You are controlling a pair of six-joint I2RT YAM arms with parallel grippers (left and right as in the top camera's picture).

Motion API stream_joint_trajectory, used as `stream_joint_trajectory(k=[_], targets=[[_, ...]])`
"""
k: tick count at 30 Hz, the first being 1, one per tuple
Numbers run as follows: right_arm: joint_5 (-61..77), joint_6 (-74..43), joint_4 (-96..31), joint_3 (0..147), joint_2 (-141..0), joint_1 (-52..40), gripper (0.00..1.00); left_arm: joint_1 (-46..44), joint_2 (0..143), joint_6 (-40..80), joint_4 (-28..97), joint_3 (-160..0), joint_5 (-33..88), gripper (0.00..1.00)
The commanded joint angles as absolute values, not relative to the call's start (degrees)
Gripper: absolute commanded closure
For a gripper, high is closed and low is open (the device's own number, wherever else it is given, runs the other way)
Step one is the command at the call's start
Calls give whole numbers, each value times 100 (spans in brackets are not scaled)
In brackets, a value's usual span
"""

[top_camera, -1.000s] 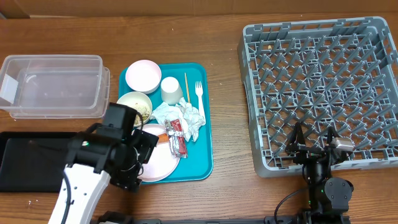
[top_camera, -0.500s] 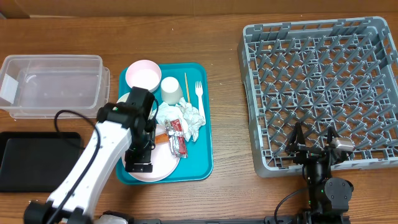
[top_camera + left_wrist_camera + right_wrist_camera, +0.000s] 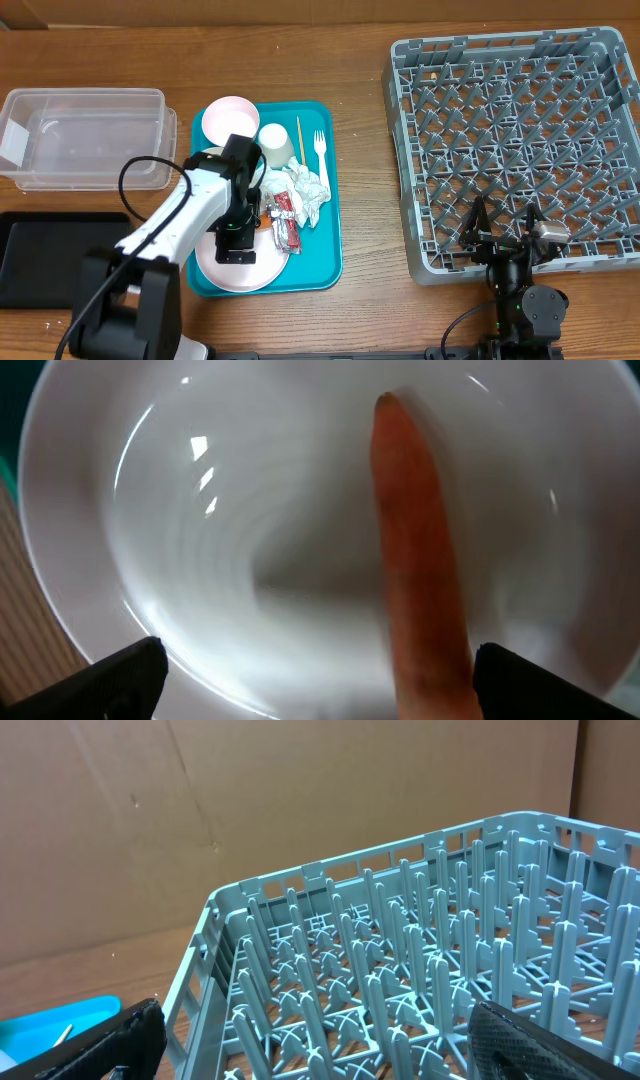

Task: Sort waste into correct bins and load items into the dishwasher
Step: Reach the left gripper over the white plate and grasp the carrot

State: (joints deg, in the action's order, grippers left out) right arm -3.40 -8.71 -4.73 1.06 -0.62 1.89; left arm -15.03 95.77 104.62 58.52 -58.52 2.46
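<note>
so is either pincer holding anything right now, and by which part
Nothing is held. The left pincer hangs open over the orange carrot piece on the round pale-pink plate; the right pincer is open and empty by the grey plastic dish rack.

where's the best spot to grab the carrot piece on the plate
Pinch the carrot piece across its narrow width near mid-length, coming straight down: it lies flat on the plate, long and tapered, with both slim sides exposed.

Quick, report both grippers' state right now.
Left gripper: open, empty, over the carrot piece on the pink plate.
Right gripper: open, empty, at the near edge of the dish rack.
</note>
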Motion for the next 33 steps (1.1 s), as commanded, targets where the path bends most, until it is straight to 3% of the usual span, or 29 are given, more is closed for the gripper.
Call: stream_joint_trajectory(k=[1, 13, 23, 33], targets=[[-377, -829, -438, 47, -16, 189, 0, -1535, 9854, 10370, 5774, -5811, 106, 0], [-377, -832, -438, 47, -16, 189, 0, -1540, 9922, 9443, 5704, -5811, 331, 0], [-377, -832, -438, 47, -16, 189, 0, -1535, 9922, 9437, 6322, -5771, 405, 0], [-377, -832, -438, 47, -16, 189, 0, -1542, 9922, 9426, 5758, -5741, 456, 0]])
